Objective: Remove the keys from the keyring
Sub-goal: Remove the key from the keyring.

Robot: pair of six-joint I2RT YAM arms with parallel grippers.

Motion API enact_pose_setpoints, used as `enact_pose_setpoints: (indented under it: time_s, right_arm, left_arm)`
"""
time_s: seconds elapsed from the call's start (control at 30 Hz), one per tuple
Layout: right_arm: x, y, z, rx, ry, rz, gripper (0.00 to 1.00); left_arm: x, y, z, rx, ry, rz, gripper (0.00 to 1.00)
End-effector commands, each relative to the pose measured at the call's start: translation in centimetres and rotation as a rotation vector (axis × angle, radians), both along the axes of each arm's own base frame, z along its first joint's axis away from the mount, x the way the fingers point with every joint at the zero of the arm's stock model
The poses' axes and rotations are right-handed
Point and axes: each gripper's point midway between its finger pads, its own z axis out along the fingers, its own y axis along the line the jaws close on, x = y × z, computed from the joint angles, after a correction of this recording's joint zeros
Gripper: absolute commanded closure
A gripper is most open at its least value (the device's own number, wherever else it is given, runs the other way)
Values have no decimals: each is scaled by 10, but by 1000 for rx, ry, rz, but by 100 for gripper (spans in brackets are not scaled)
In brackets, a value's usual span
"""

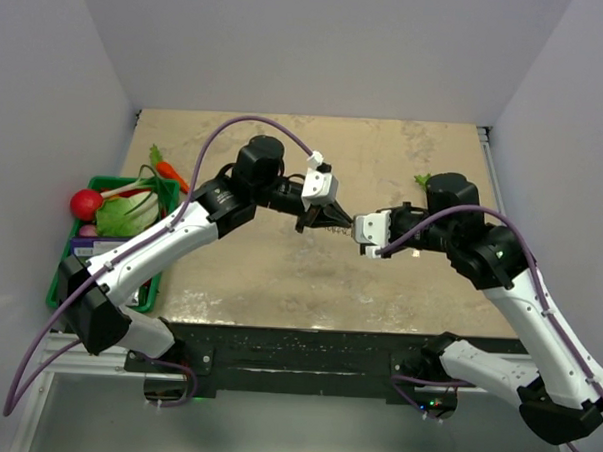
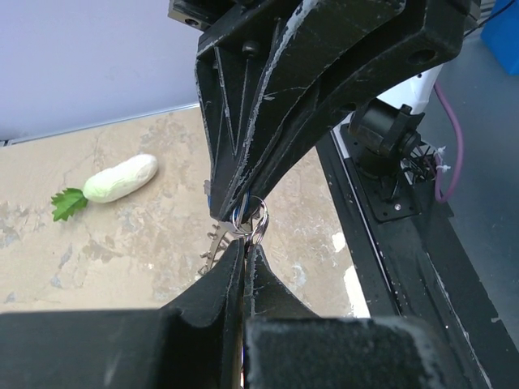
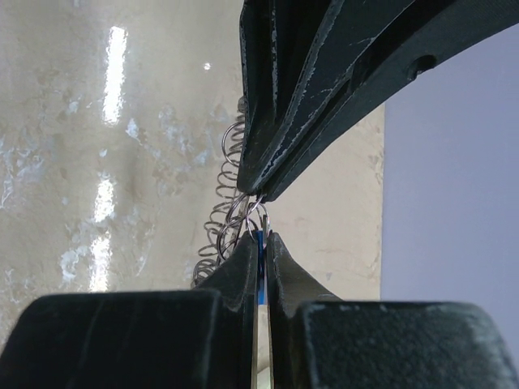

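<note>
Only a blue sliver of the key [image 3: 258, 242] showed between the pinched fingers of the right gripper [image 3: 258, 235], while the upper end of the coiled keyring [image 3: 220, 212] lay hidden behind the left gripper [image 3: 262, 193] at twelve o'clock.

text: none legible | labels: none | brands: none | numbers: none | signs: none

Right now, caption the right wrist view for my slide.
Close-up: right gripper shut on the blue-headed key, tip to tip with the left gripper, coiled keyring hanging alongside.
</note>
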Motion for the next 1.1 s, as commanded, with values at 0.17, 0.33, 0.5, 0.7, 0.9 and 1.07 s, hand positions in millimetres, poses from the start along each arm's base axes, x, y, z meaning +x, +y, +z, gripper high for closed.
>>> enact_pose_setpoints:
  time_s: [0.17,0.33,0.5,0.7,0.9,1.07]
  right_arm:
    - [42,-25,30,13,-181,-253,100]
    - [55,-34,26,-16,-218,-336,100]
    - [69,-35,15,-43,-250,-417,100]
    - [89,-27,-3,-82,-283,-516,100]
    - [96,-22,-5,-118,-351,-561,100]
    - [98,-22,-20,-218,-397,-571,100]
  left_arm:
    - [10,-6,6,-28,70,106,100]
    - [30,-11,-3,-20,165,235,100]
    - [54,-13,-13,-11,260,397,100]
    - [81,-16,-38,37,331,573,100]
    - [105,-14,-59,100,332,743,100]
    - [124,-5,-69,140,305,902,100]
